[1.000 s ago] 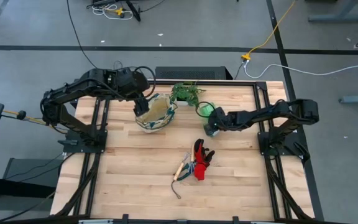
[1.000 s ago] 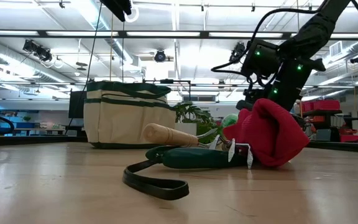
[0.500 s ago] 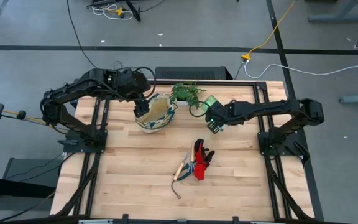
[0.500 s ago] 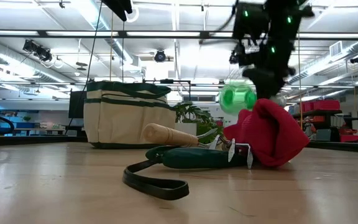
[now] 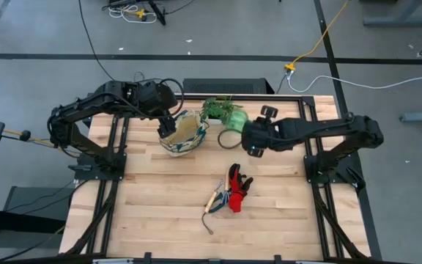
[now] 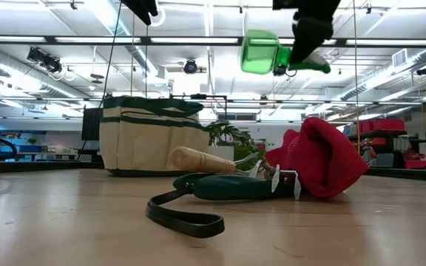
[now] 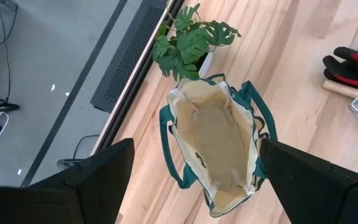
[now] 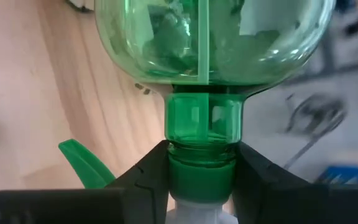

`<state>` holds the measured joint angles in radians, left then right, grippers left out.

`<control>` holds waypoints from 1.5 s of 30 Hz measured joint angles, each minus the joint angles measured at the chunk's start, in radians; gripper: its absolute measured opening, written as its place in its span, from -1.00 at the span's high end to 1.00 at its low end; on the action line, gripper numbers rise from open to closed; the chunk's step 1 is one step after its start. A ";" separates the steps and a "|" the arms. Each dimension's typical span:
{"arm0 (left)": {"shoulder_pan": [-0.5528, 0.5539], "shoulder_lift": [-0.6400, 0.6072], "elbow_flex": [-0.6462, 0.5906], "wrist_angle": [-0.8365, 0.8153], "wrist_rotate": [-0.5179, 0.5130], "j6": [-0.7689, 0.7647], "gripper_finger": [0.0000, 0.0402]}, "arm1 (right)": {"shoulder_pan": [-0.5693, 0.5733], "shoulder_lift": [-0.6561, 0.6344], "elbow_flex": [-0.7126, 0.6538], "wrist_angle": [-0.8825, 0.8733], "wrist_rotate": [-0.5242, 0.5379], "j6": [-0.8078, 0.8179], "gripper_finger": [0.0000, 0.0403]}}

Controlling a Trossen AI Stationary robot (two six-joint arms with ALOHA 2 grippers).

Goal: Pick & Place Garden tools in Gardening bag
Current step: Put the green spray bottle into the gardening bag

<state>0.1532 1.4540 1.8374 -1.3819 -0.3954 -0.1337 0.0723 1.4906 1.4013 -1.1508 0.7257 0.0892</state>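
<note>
The cream gardening bag (image 5: 182,136) with green trim stands open on the table's far left part, its mouth up (image 7: 213,143). My left gripper (image 7: 196,152) hangs open above it (image 6: 143,7), holding nothing. My right gripper (image 5: 250,139) is shut on the translucent green spray bottle (image 5: 234,122), high above the table (image 6: 261,53) beside the potted plant. The red-and-black gloves (image 5: 239,188) and the small rake with a wooden handle (image 5: 216,199) lie together mid-table. My right gripper pinches the spray bottle's green neck collar (image 8: 201,167) between its two fingers (image 8: 145,177), just behind the round body. The fingers slant down from the table's right side. The bottle is lifted clear and tipped over, body (image 6: 261,53) toward the bag, trigger (image 6: 313,66) behind.
A leafy plant in a white pot (image 5: 220,110) stands at the far edge between bag and bottle. A green-handled tool with a black wrist strap (image 6: 224,187) lies by the gloves (image 6: 324,159). Bare wood lies along the table's near part (image 5: 160,227).
My right gripper has risen steeply from the table with the spray bottle and shifted a little toward the plant and bag, rolling as it went. The bottle, low behind the gloves a second ago, now hangs tipped high above them.
</note>
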 joint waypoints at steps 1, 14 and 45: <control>0.000 0.000 0.000 0.002 0.000 0.000 -0.77 | 0.015 0.000 0.004 0.000 0.018 -0.034 0.39; 0.000 0.000 0.000 0.082 0.108 0.000 -0.77 | 0.197 0.093 0.006 0.054 0.476 -0.534 0.39; -0.032 0.171 0.000 0.490 0.393 0.213 -0.77 | 0.345 0.219 -0.011 0.309 0.846 -0.849 0.39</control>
<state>0.1215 1.6249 1.8370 -0.8915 -0.0025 0.0791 0.4168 1.7096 1.3906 -0.8420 1.5721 -0.7600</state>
